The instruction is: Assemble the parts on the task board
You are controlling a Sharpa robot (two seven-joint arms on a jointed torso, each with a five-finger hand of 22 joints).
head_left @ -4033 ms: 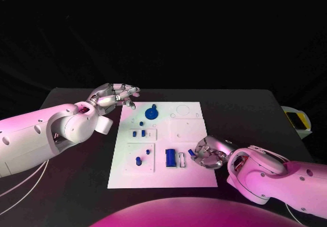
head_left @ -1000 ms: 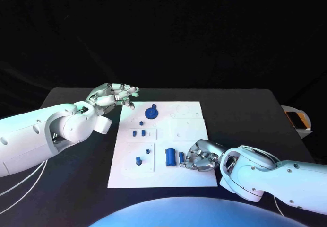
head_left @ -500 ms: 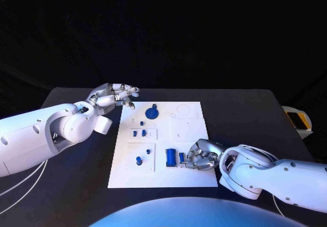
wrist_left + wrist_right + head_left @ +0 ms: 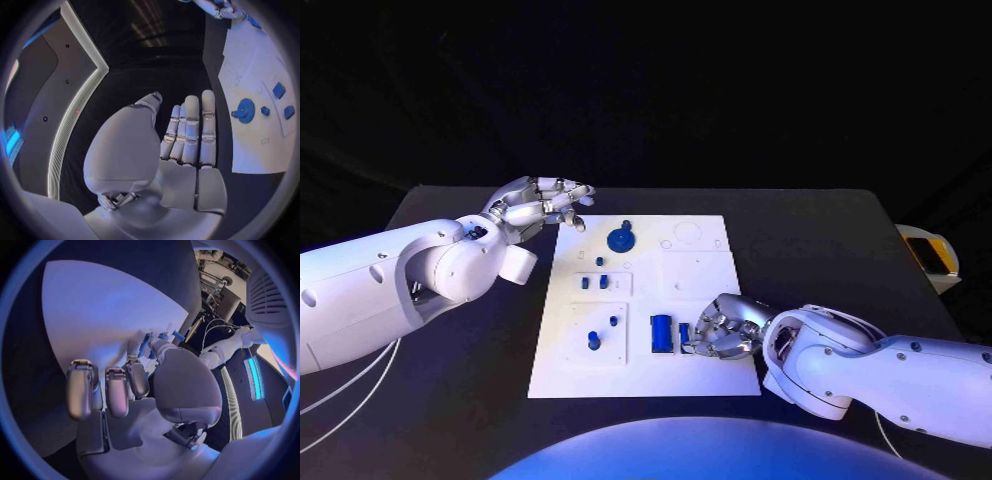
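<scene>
Pinching narrow blue part point(image 4: 684, 336) | right hand point(image 4: 721, 330) on task board point(image 4: 708, 270) | left hand point(image 4: 538, 204) released

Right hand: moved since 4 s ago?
Yes. The right hand has shifted toward the robot's left, in over the task board edge; its fingers now sit at the small blue part beside the large blue block.

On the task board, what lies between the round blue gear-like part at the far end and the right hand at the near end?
In the head view, between the round blue part and the right hand lies bare white task board with faint outlines; the small blue pieces sit off to the side.
</scene>
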